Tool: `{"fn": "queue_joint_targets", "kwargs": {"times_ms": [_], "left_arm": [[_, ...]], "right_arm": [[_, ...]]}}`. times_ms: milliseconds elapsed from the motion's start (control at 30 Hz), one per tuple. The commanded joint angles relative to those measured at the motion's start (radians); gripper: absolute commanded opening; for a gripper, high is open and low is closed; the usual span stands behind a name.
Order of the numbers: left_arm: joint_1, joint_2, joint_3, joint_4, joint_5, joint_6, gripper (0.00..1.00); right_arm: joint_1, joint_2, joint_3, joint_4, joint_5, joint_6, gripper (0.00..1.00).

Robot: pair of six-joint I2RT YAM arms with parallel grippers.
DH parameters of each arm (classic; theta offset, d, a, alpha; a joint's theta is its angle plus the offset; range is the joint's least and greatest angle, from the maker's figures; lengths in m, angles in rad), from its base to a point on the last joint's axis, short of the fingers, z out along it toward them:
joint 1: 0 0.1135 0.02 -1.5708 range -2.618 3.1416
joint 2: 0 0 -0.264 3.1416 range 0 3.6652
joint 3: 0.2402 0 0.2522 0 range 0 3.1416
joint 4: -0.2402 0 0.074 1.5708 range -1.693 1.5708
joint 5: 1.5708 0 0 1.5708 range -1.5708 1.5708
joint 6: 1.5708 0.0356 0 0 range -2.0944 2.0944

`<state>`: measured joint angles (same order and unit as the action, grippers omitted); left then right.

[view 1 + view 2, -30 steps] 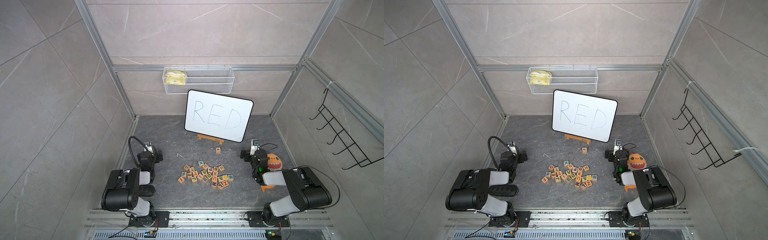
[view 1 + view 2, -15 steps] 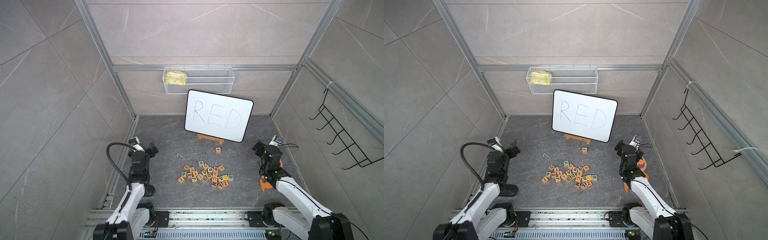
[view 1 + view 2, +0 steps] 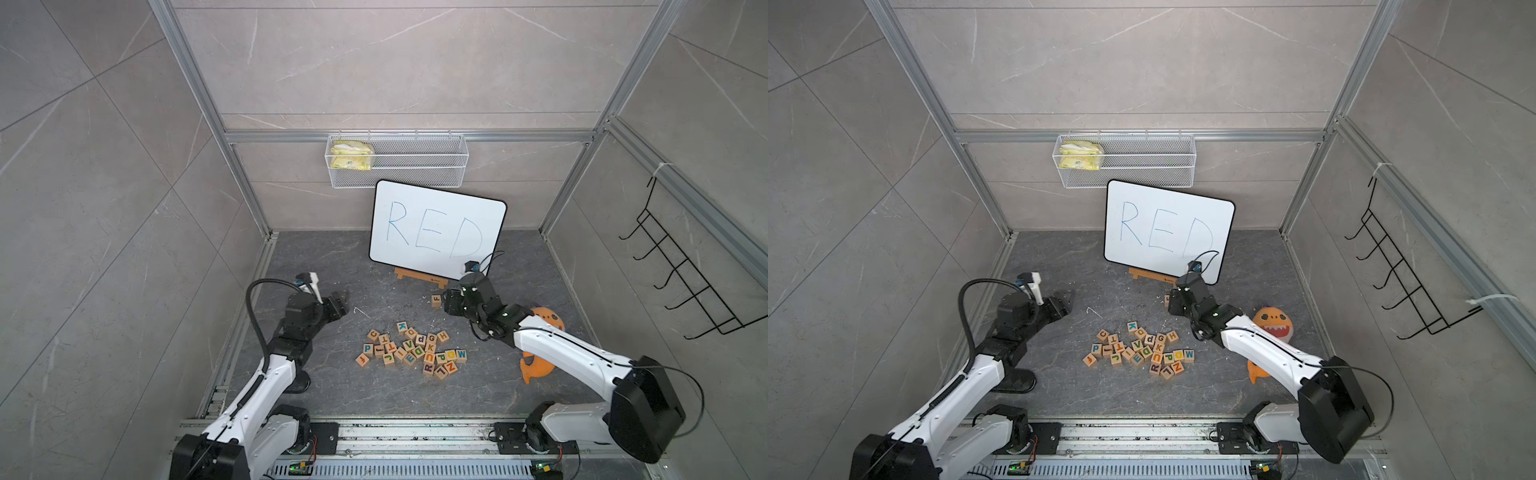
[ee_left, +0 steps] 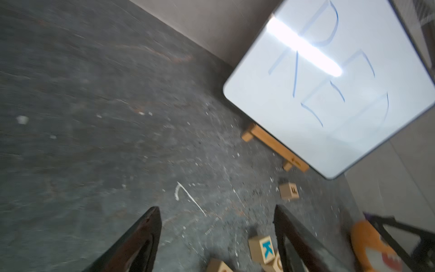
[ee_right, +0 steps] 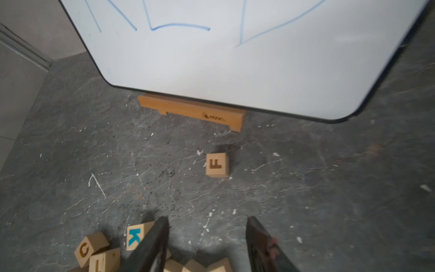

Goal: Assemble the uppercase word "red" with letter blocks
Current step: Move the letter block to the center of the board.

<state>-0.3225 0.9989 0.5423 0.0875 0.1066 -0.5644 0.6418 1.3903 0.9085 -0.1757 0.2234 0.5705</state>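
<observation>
We see a white wire-mesh basket [image 3: 419, 176] on the back wall, holding one crinkled yellow packet [image 3: 351, 154]. The blocks [image 3: 411, 349], pale wooden cubes with coloured letters, lie heaped on the rough grey floor [image 3: 328, 257] between the arms. R [image 3: 428, 367], E [image 3: 410, 358] and D [image 3: 419, 351] sit in the heap, and F [image 3: 436, 299] lies apart, near the glossy board [image 3: 436, 232]. The left gripper [image 4: 216, 212] and right gripper [image 5: 207, 220] hang empty, jaws parted.

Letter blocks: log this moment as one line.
left gripper: open, empty | right gripper: open, empty, facing F block | letter blocks: loose cluster, none held | word: not started
</observation>
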Motion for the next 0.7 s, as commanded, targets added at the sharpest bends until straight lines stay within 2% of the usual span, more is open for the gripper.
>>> {"fn": "queue_joint_targets", "kwargs": {"times_ms": [0, 100, 233, 400, 567, 667], "left_arm": [[-0.16, 0.037, 0.059, -0.096, -0.083, 0.058, 0.78], [-0.189, 0.068, 0.049, -0.086, -0.043, 0.004, 0.77], [-0.191, 0.012, -0.019, -0.074, -0.104, -0.029, 0.77], [-0.191, -0.026, -0.054, -0.089, -0.129, -0.033, 0.78], [-0.19, -0.02, -0.065, -0.087, -0.125, -0.054, 0.77], [-0.191, -0.011, -0.076, -0.074, -0.111, -0.06, 0.77]], "right_arm": [[0.037, 0.095, 0.03, 0.056, -0.02, 0.036, 0.47], [0.04, 0.193, 0.061, 0.126, -0.056, 0.054, 0.38], [0.05, 0.32, 0.142, 0.142, -0.026, 0.084, 0.27], [0.051, 0.437, 0.221, 0.136, 0.029, 0.142, 0.23], [0.052, 0.515, 0.294, 0.057, 0.193, 0.244, 0.22], [0.05, 0.548, 0.329, 0.035, 0.249, 0.27, 0.24]]}}
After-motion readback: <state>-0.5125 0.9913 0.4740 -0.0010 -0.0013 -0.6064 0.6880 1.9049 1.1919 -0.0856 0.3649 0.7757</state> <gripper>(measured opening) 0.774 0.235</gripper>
